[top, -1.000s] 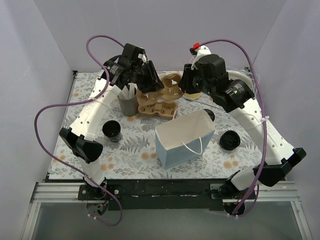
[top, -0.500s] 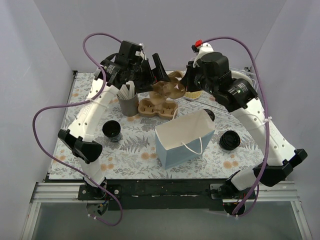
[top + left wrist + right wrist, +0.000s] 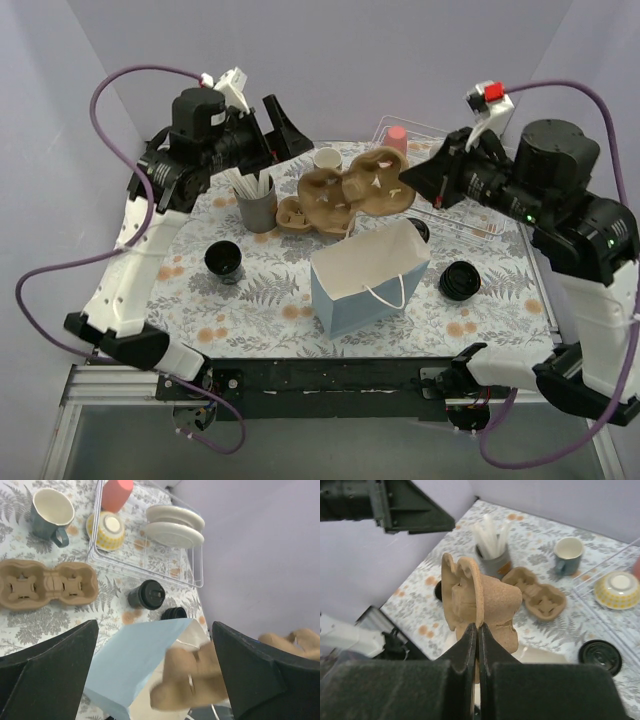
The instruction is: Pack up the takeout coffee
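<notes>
Three black takeout coffee cups stand on the floral table: one at the left (image 3: 224,258), one right of the bag (image 3: 461,281) and one behind the bag's far corner (image 3: 420,230). The left wrist view shows two of them (image 3: 146,594) (image 3: 174,613). My right gripper (image 3: 408,181) (image 3: 478,626) is shut on the edge of a brown cardboard cup carrier (image 3: 350,190) (image 3: 480,597), held tilted in the air above the open blue paper bag (image 3: 365,275) (image 3: 145,660). My left gripper (image 3: 285,122) (image 3: 155,625) hangs open and empty, high at the back left.
A second cardboard carrier (image 3: 308,214) (image 3: 47,583) lies on the table beside a grey cup of white straws (image 3: 257,205). A grey-green mug (image 3: 327,158) stands behind. The wire rack (image 3: 195,575) at the back right holds plates, a yellow bowl (image 3: 110,527) and a pink cup.
My left gripper opened, let go of the carrier and rose back to the left. My right gripper closed on the carrier's edge and raised it higher in the air.
</notes>
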Controlling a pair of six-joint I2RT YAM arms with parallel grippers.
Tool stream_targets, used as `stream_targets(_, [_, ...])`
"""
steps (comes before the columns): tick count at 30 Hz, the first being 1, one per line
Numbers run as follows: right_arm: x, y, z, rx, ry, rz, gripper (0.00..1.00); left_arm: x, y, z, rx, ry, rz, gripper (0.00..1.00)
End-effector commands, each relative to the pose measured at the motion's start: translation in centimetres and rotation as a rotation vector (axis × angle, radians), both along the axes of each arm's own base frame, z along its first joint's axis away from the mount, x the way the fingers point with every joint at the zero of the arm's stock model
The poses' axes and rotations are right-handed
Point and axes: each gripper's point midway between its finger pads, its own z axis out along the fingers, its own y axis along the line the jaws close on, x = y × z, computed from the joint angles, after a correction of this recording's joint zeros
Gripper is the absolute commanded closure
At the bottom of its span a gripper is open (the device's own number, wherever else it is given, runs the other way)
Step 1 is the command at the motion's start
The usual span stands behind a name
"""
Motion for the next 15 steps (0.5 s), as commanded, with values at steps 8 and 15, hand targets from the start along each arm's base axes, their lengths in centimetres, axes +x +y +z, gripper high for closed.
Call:
stream_targets(8, [-7.8, 0.7, -3.4, 0.085, 0.204, 0.259, 0.99, -1.7, 2.2, 0.5, 0.037, -0.176, -0.007, 0.02])
stream_targets(15, [-6.3, -0.3, -5.6, -0.009, 0.258, 0.155, 0.99, -2.3, 2.3, -2.5, 0.073, -0.107, -0.022, 0.02])
